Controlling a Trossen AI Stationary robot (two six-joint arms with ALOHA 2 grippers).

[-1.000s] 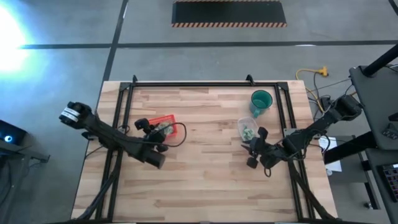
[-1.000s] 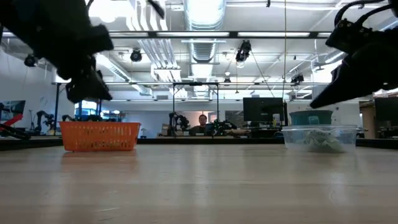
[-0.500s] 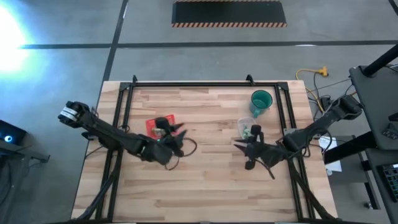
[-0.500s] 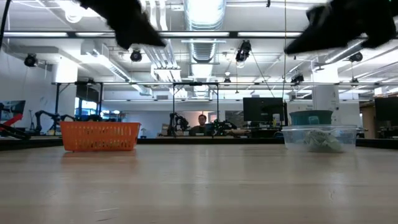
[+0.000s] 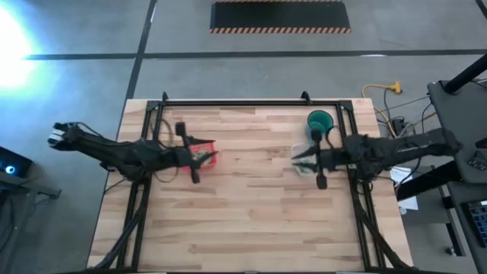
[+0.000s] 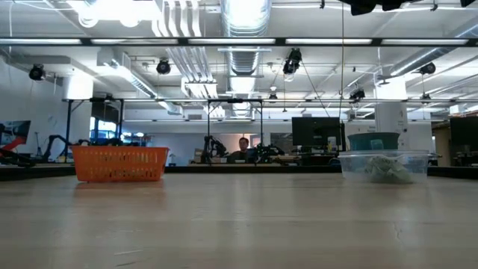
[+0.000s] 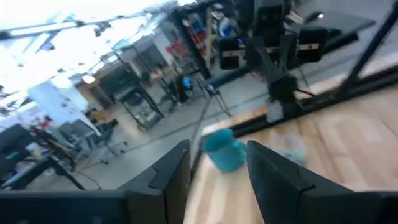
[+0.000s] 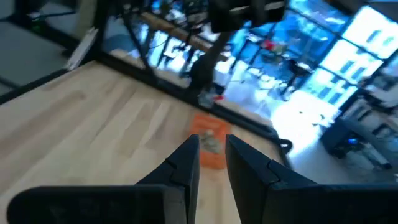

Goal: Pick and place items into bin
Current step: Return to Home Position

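A red tray-like bin [image 5: 199,151] stands on the table's left half, with pale green-and-white items [image 8: 211,142] inside it. More of these items [image 6: 382,169] lie in a clear tub [image 6: 385,163] on the right half. My left gripper [image 5: 211,157] hangs high over the bin, level and open, with nothing between its fingers [image 7: 177,163]. My right gripper [image 5: 299,157] hangs high over the clear tub, also level but mostly closed, holding nothing. The two grippers point toward each other.
A teal mug [image 5: 319,122] stands just beyond the clear tub toward the far edge. A black metal frame [image 5: 243,103] runs along the far edge and down both sides of the table. Bare wood lies between bin and tub and across the near half.
Both grippers have risen from just above the table until they leave the low view at its top, tipping from downward to level. The left has ended over the bin, the right over the clear tub. Bin, tub and mug have stayed put.
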